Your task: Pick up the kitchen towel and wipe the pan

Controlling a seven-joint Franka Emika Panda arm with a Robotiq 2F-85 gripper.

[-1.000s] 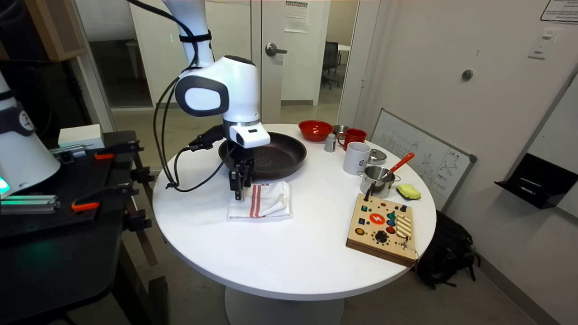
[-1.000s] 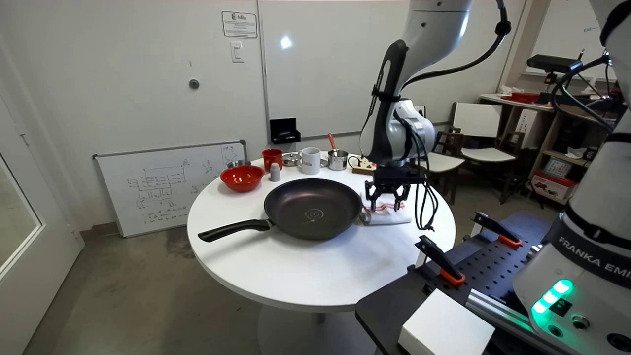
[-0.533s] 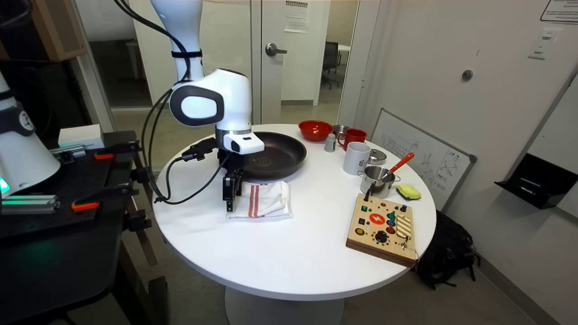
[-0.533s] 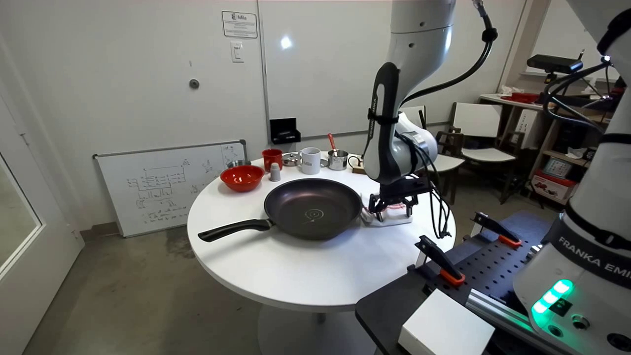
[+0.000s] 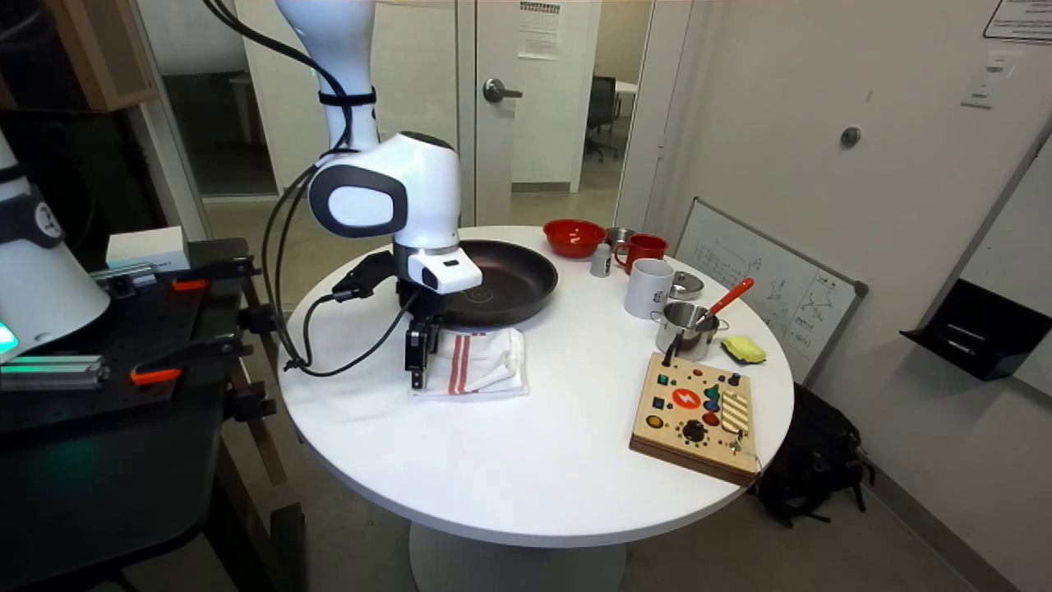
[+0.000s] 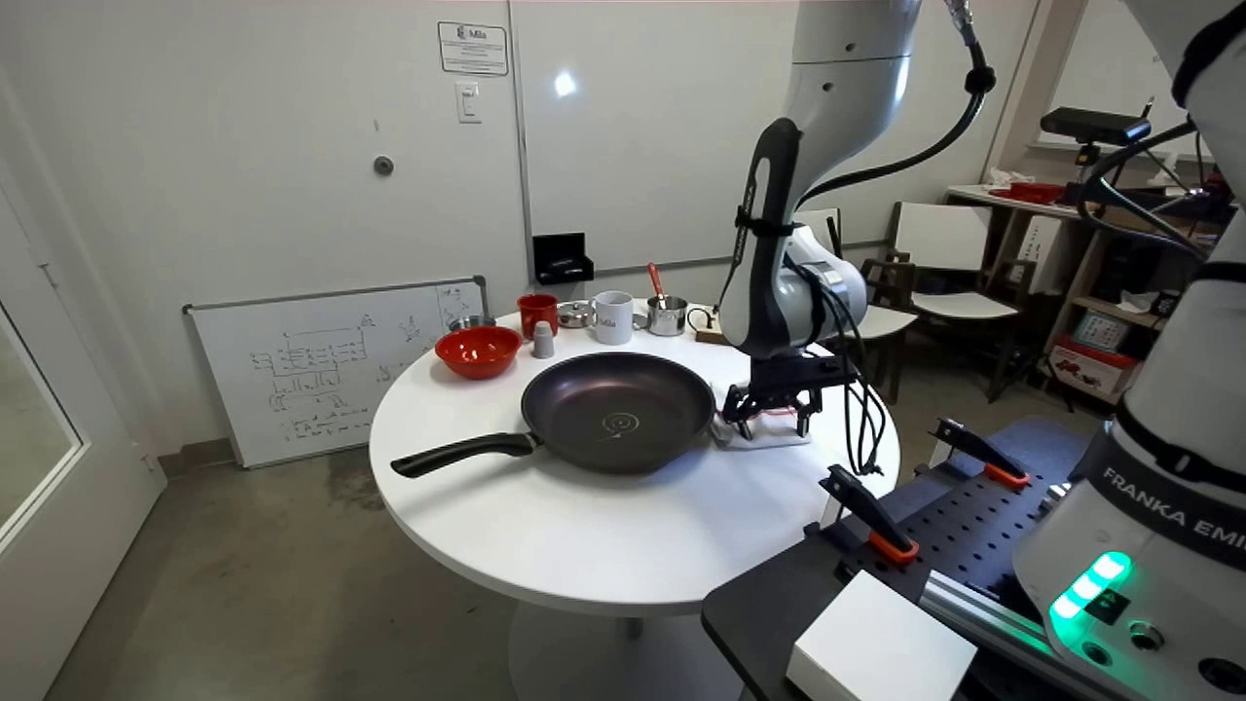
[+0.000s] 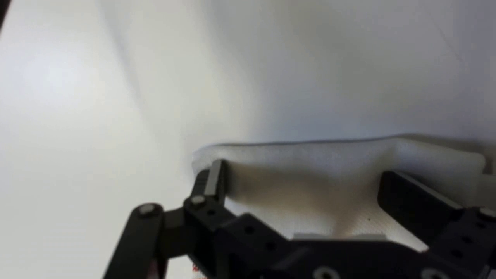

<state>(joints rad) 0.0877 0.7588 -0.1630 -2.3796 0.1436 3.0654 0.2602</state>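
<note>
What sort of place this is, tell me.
Probably a robotics lab: the robot arm's base stands by a black bench with clamps, and a scrawled-on whiteboard leans against the wall.

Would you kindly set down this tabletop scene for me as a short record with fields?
Gripper: open, jaws spread over one edge of the kitchen towel
Contact: cannot be told for certain
Kitchen towel: folded, white with red stripes, lying on the round table
Pan: black, beside the kitchen towel
Others: red bowl, red mug, white mug, metal pot holding a red-handled utensil, yellow sponge, wooden board
Stage: kitchen towel not yet lifted
</note>
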